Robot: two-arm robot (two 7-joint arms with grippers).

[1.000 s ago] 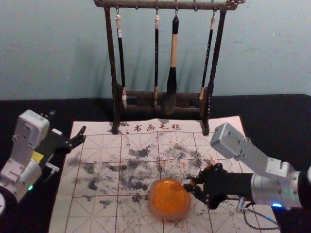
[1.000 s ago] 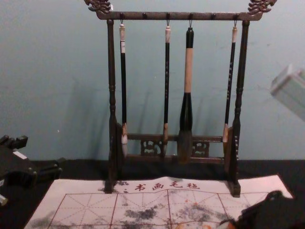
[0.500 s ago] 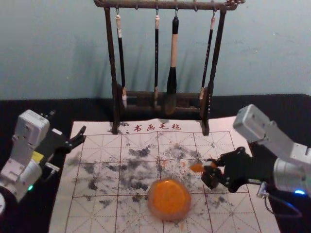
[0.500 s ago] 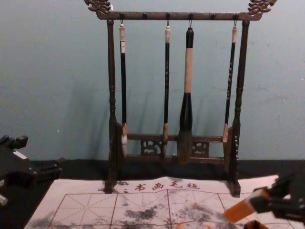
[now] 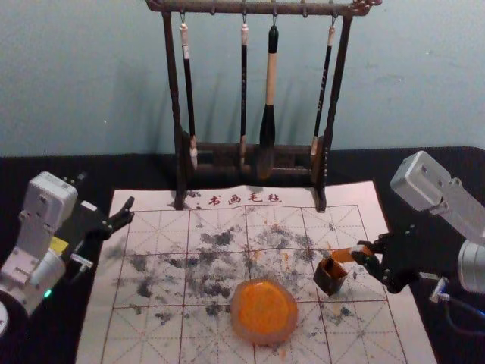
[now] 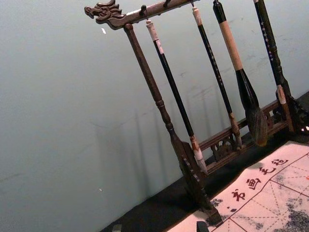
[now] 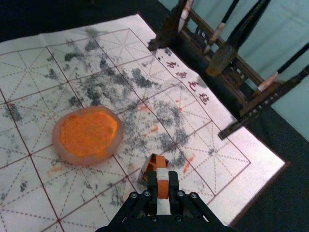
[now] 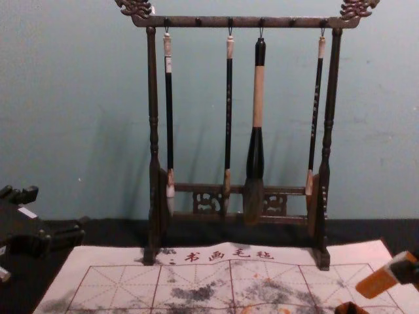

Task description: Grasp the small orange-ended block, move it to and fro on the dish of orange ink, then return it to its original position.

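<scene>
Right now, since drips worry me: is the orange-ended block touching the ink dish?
Apart: the head view shows mat between the block and the ink dish.

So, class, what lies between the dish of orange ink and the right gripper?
In the head view, an open-topped dark box stands between the dish and the right gripper, with the orange-ended block jutting from its jaws.

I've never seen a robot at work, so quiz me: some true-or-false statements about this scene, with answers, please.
1. The right gripper, at the right, grips the orange-ended block. True.
2. The block rests in the dish of orange ink. False: it is held away from the dish.
3. Four brushes hang from the rack. True.
4. The left gripper holds a brush. False: it is open and empty, at the left.
</scene>
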